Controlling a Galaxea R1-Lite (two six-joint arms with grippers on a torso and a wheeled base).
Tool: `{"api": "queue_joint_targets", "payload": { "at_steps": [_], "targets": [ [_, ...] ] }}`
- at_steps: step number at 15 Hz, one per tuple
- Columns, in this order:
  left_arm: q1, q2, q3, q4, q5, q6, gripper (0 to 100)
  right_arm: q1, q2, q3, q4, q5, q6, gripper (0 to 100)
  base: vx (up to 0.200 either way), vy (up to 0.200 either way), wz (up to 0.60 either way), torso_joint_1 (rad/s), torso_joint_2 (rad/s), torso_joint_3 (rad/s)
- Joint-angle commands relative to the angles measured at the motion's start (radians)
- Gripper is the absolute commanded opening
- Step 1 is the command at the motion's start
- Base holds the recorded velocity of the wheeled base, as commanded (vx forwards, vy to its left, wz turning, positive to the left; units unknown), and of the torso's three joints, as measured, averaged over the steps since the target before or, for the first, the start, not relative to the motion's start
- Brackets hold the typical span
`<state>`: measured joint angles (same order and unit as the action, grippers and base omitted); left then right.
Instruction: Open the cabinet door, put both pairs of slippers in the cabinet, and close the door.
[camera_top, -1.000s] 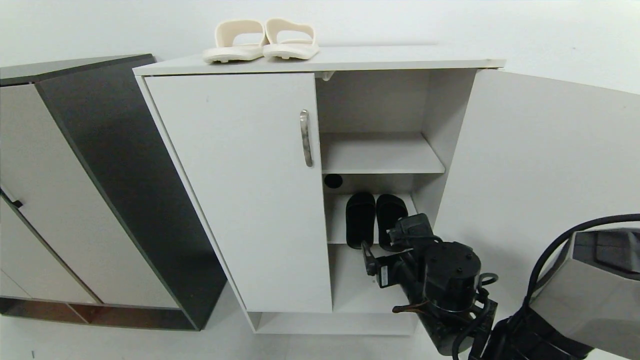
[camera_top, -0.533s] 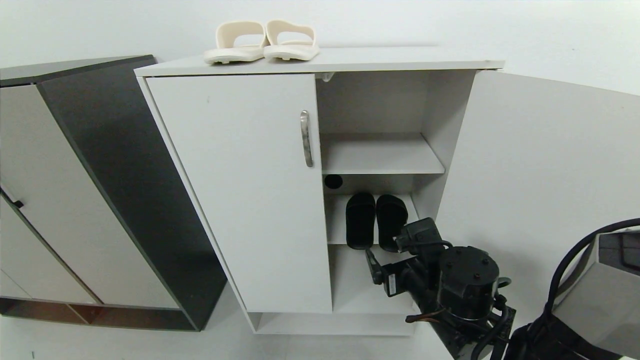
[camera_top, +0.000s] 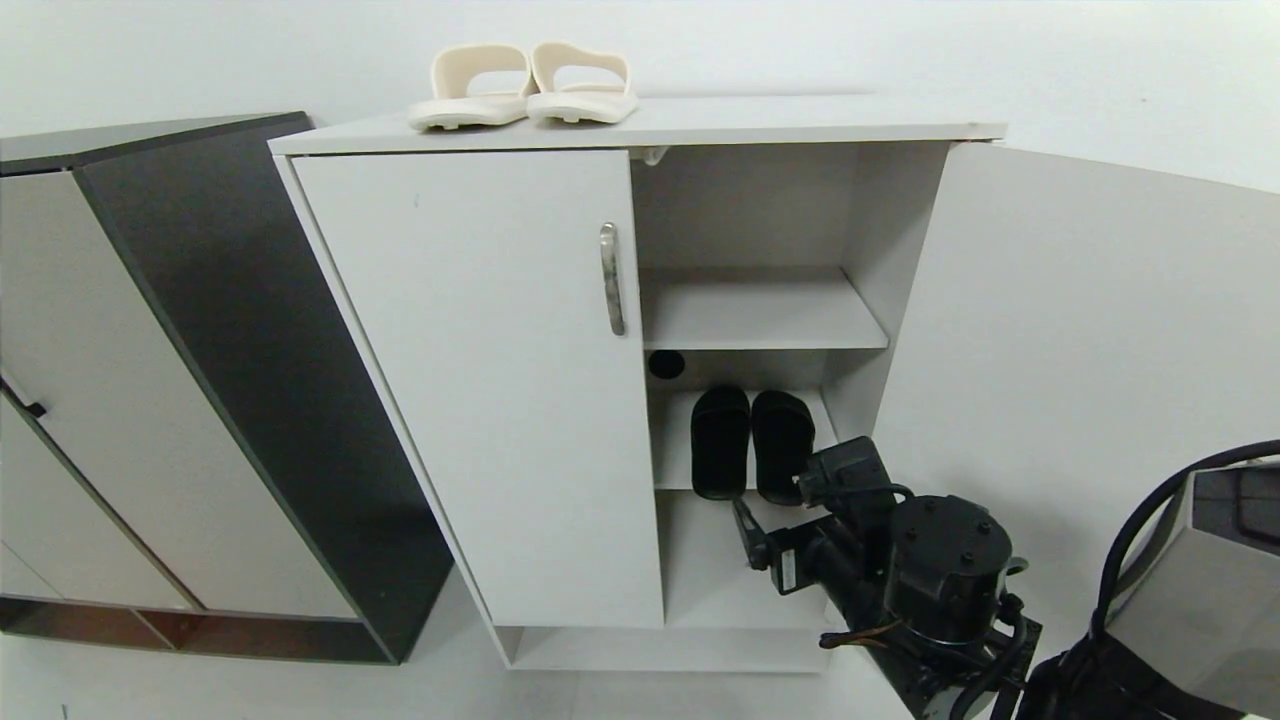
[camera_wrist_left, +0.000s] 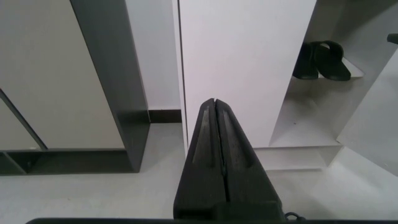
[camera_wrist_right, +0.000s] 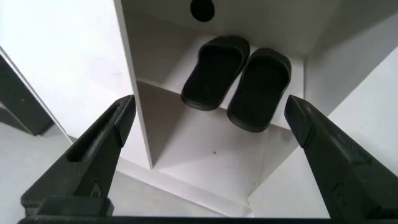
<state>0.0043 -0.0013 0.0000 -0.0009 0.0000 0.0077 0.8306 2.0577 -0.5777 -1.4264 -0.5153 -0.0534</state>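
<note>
A pair of black slippers (camera_top: 750, 440) lies side by side on the middle shelf of the white cabinet (camera_top: 700, 122), whose right door (camera_top: 1080, 350) stands wide open. A beige pair (camera_top: 530, 85) sits on the cabinet's top. My right gripper (camera_top: 775, 505) hangs open just in front of the shelf edge, below and in front of the black pair, nothing between its fingers. The right wrist view shows the black slippers (camera_wrist_right: 239, 81) beyond the spread right gripper (camera_wrist_right: 208, 115). My left gripper (camera_wrist_left: 214, 106) is shut and empty, low before the closed left door (camera_wrist_left: 242, 56).
The cabinet's left door (camera_top: 480, 380) with a metal handle (camera_top: 611, 278) stays closed. The top shelf (camera_top: 760, 310) and bottom compartment (camera_top: 720, 570) hold nothing. A dark grey cabinet (camera_top: 250, 380) stands close on the left. Pale floor (camera_wrist_left: 155, 186) lies in front.
My right gripper has moved only slightly, staying open in front of the black slippers on the shelf. The slippers and doors have stayed put.
</note>
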Motion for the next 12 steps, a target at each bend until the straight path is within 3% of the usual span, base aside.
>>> {"api": "queue_joint_targets", "payload": {
  "at_steps": [1, 12],
  "targets": [
    [0.0, 0.001, 0.0, -0.001, 0.0, 0.0, 0, -0.008, 0.013, 0.001, -0.006, 0.001, -0.003, 100, 0.0, 0.2, 0.0, -0.007, 0.0, 0.017],
    [0.0, 0.001, 0.0, -0.001, 0.0, 0.0, 0, -0.013, 0.036, 0.005, -0.04, 0.009, -0.014, 100, 0.0, 0.2, 0.0, 0.003, 0.0, 0.001]
  ]
}}
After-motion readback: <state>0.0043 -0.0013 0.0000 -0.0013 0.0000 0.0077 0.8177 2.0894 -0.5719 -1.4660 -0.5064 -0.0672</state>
